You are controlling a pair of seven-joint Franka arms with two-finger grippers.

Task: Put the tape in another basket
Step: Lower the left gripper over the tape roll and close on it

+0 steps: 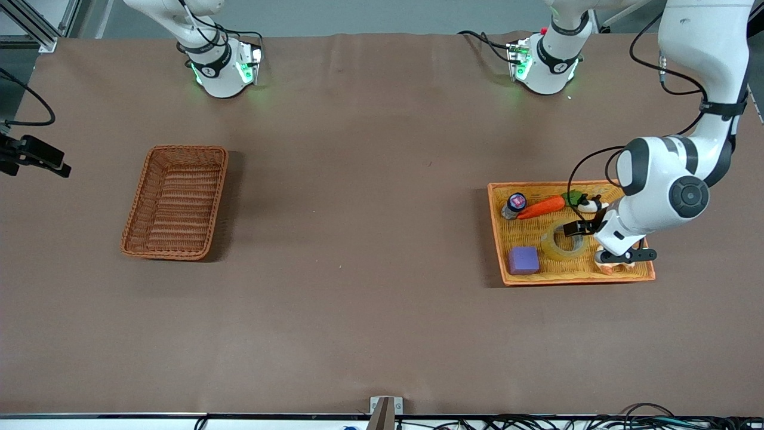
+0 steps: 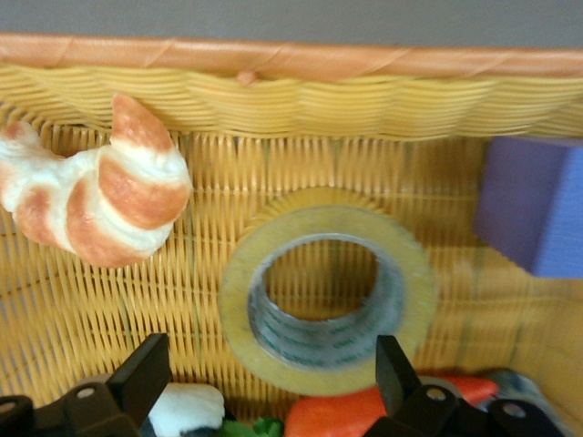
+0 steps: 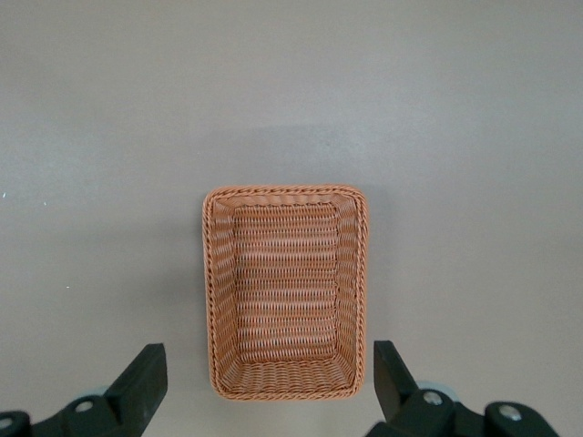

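The tape (image 1: 550, 248), a yellowish ring with a grey core, lies flat in the orange-yellow tray (image 1: 573, 279) at the left arm's end of the table. My left gripper (image 1: 588, 236) hangs low over the tray, open, just above the tape. In the left wrist view the tape (image 2: 414, 273) lies between and a little past the spread fingers of the left gripper (image 2: 271, 378), untouched. The reddish-brown basket (image 1: 134, 203) stands empty at the right arm's end. My right gripper (image 3: 269, 382) is open and empty, high over that basket (image 3: 285, 291); it shows at the left edge of the front view.
The tray (image 2: 291, 59) also holds a croissant (image 2: 100, 205), a purple block (image 1: 523, 260), a toy carrot (image 1: 542, 207), a small bottle (image 1: 514, 204) and a black-and-white toy (image 1: 591, 205). My black right gripper (image 1: 36, 155) juts in at the right arm's end.
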